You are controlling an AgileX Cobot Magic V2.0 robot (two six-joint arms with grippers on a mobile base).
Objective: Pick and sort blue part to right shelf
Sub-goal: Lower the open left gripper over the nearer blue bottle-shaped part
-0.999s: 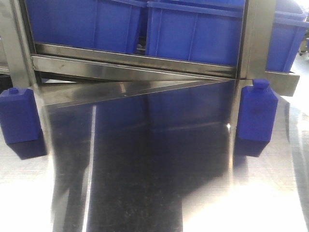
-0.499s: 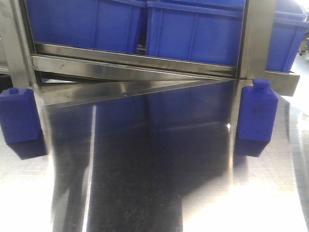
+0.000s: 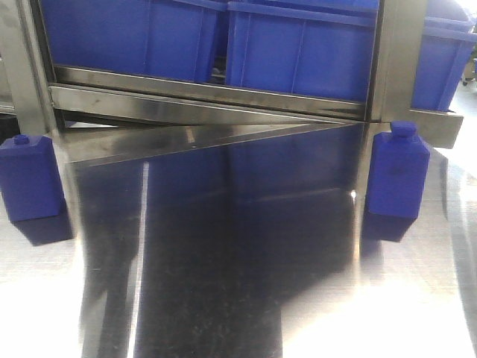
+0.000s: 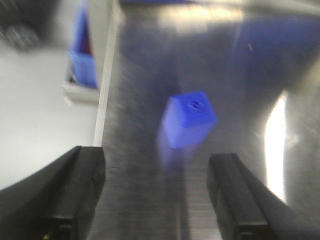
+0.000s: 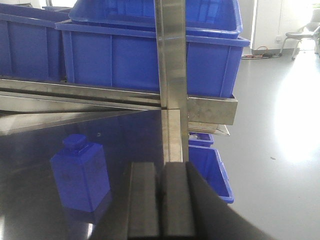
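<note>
Left fingers (image 4: 75, 190) stand wide apart below the blue part (image 4: 189, 119) at centre frame; right fingers (image 5: 145, 200) press together, empty.

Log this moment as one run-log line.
left gripper: open, blue part ahead, ungrasped | right gripper: shut, empty | second blue part: upright on table

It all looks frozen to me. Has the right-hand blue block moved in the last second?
No. The right blue part sits exactly where it was, its knob just below the shelf post in the front view.
</note>
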